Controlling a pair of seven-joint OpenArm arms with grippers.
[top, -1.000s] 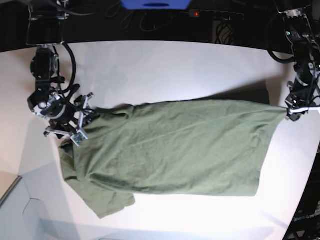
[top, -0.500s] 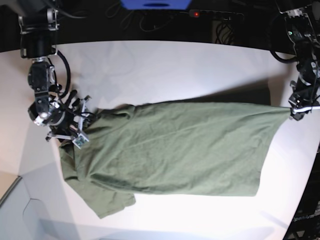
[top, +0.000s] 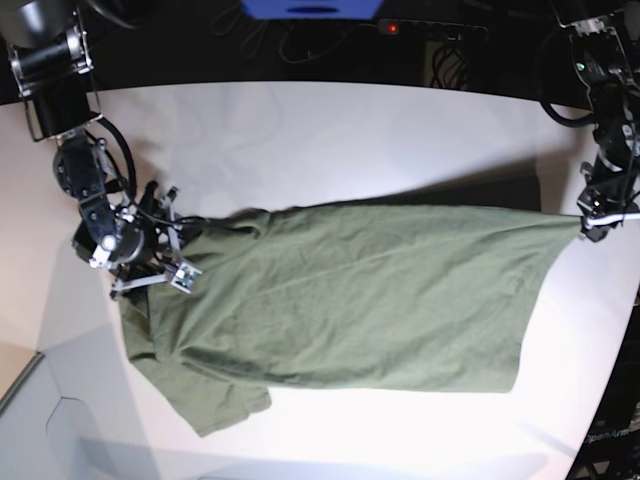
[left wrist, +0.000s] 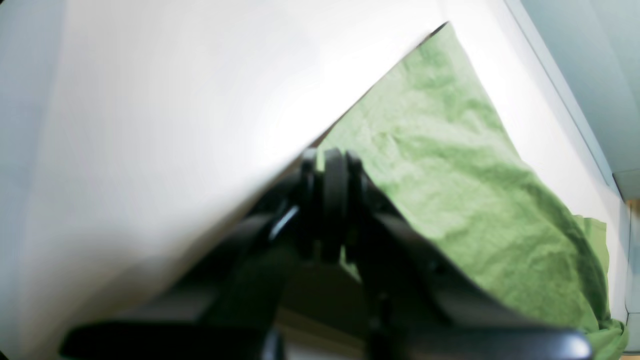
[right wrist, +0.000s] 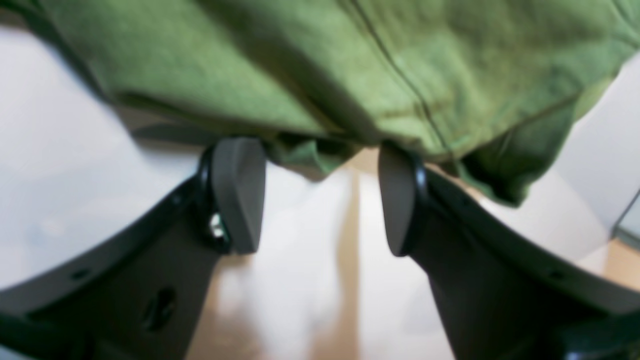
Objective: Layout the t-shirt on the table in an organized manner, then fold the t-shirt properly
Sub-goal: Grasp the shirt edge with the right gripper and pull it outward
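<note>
the shirt point(top: 350, 295) lay spread across the white bench point(top: 330, 130). at the shirt's left end the right gripper point(top: 178, 250) stood with jaws apart, empty. at its right corner the left gripper point(top: 585, 222) was clamped on the cloth.

The shirt point(top: 350, 295) covers the middle of the table point(top: 330, 130), stretched nearly from its left edge to its right edge. The far half lies bare for passage, as does a strip along the near edge. Both arms stand at the shirt's ends.
</note>
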